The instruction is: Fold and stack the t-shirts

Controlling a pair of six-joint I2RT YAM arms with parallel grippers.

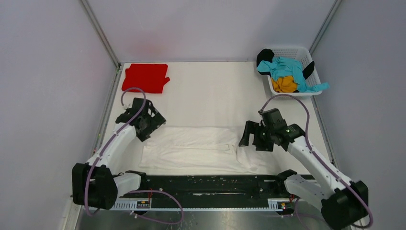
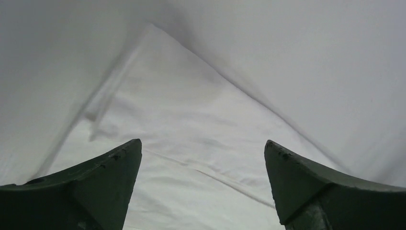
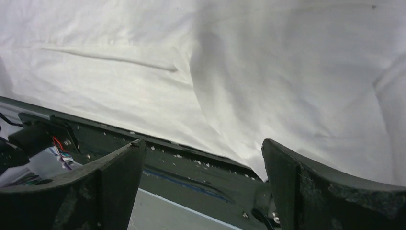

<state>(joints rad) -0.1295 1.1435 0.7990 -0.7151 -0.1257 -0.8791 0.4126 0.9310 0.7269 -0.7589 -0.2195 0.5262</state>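
Black rail (image 1: 206,184), hard and flecked with white specks, runs along the near edge between the two arm bases. Just beyond it we see the white t-shirt (image 1: 191,151) lying flat on the white worktop (image 1: 215,96). It is soft, thin cloth with shallow creases and one long straight fold line. Its long axis runs left to right, and its near hem touches or overlaps the rail. White on white makes its outline hard to trace, and we cannot tell which end is the neck.

Left claw (image 1: 152,125) sits over the shirt's far left corner. In the left wrist view its dark wedge-shaped fingers (image 2: 105,177) are spread wide, with only cloth behind the gap and nothing pinched.

Right claw (image 1: 251,136) is over the shirt's right part. In the right wrist view its fingers (image 3: 306,182) are also spread wide and grip nothing. Their tips do not touch the cloth. Rumpled folds lie beyond them and a strip of rail shows under the hem.

Red t-shirt (image 1: 145,77) lies at the far left corner, folded into a rough rectangle, well apart from the white one.

At the far right stands a white plastic lattice basket (image 1: 306,55). A teal t-shirt (image 1: 287,67) is crumpled on top and spills over its near rim. An orange t-shirt (image 1: 284,84) and a black t-shirt (image 1: 264,56) are mostly hidden under it, so we cannot make out their shapes.
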